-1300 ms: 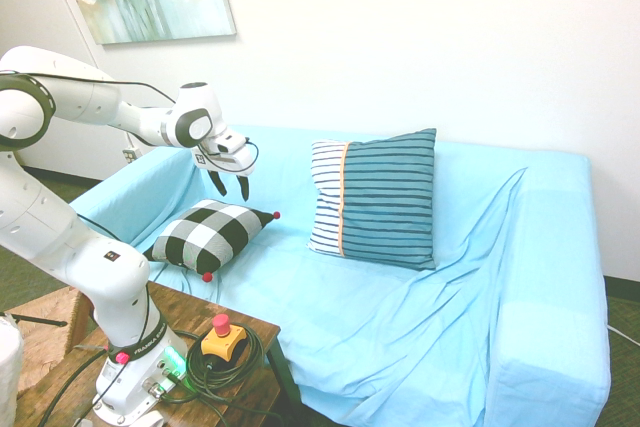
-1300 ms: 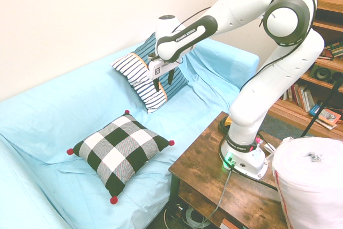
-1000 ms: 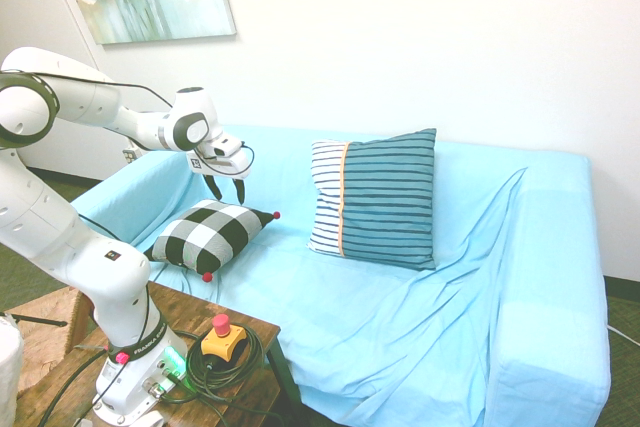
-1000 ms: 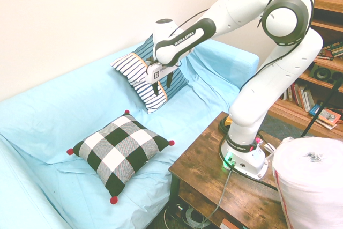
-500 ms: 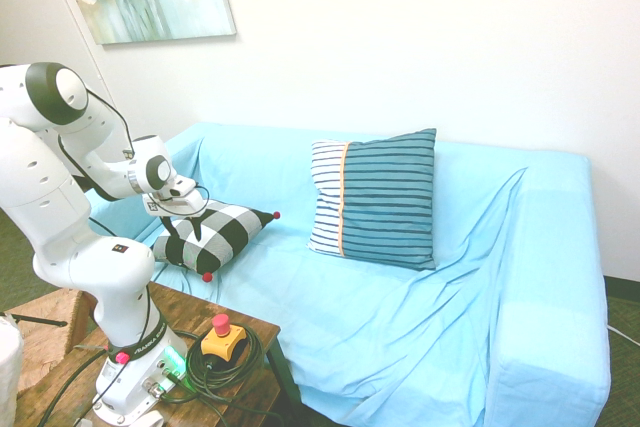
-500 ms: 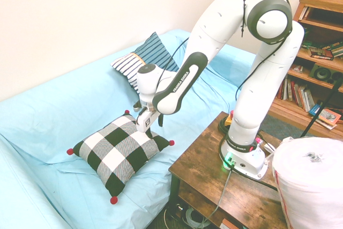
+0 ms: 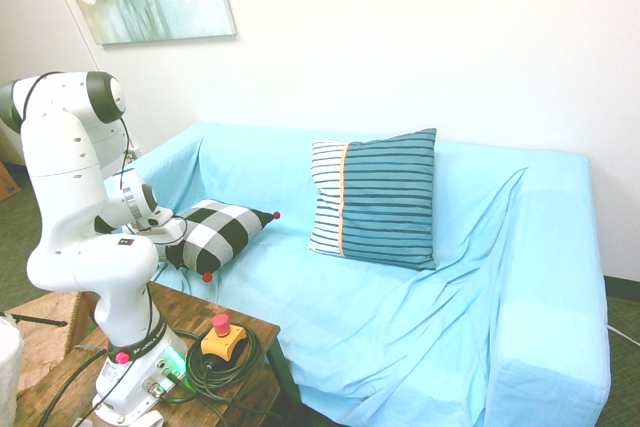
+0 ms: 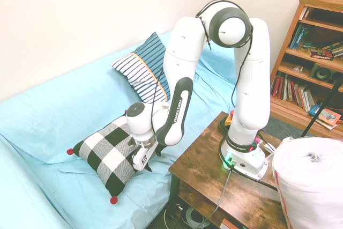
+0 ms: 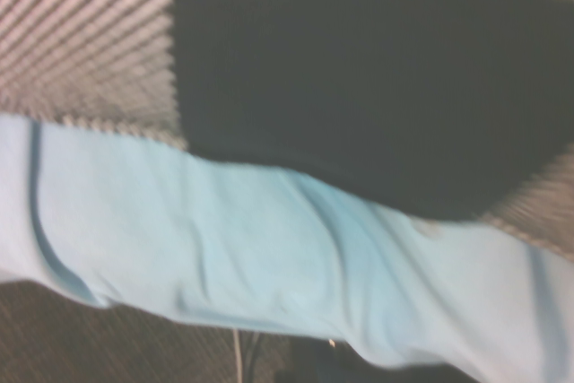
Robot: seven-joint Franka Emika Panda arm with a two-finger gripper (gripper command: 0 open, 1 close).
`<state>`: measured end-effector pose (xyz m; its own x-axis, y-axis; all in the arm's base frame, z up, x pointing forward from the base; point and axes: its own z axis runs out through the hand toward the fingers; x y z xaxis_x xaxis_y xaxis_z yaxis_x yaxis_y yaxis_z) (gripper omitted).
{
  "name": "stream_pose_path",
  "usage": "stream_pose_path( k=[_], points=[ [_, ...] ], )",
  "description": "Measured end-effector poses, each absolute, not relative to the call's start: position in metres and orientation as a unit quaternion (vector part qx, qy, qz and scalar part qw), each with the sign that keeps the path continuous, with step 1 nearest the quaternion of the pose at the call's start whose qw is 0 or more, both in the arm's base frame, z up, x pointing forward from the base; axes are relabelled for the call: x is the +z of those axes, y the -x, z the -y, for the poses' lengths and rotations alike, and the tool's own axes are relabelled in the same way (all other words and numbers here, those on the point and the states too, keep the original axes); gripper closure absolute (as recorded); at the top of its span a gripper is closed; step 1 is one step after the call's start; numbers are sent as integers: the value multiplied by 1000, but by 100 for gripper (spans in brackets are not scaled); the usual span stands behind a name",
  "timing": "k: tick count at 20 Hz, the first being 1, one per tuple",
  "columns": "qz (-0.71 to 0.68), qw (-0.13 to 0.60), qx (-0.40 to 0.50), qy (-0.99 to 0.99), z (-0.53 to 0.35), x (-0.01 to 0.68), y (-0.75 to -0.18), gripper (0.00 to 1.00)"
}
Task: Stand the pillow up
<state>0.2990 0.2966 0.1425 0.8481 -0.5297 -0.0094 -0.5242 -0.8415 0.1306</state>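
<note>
The pillow (image 7: 225, 227), black-and-white check with red pom-poms, lies on the blue sofa (image 7: 400, 307) near its left armrest. In the second exterior view the pillow (image 8: 102, 151) lies near the seat's front edge. My gripper (image 8: 151, 160) is low at the pillow's edge closest to the wooden table, fingers pointing down, open and touching or nearly touching the fabric. In the first exterior view the arm's own links partly hide the gripper. Up close, the wrist view shows a black check of the pillow (image 9: 359, 69) above the blue cover.
A larger teal-and-white striped pillow (image 7: 375, 197) leans upright against the sofa back, mid-seat. The wooden table (image 8: 209, 170) stands right beside the sofa front, with a yellow stop button (image 7: 222, 337) on it. A bookshelf (image 8: 316, 52) and a white roll (image 8: 311, 186) stand beyond.
The arm has folded back and swung down from above the sofa to the pillow's table-side edge. The pillow still lies as it did before.
</note>
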Motion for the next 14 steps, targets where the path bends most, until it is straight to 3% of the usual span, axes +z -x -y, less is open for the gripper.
stream_pose_path(
  k=[8,14],
  points=[
    [317,45,-9,-947,-322,77,-306,0],
    [360,21,32,-932,-321,86,-327,0]
  ],
)
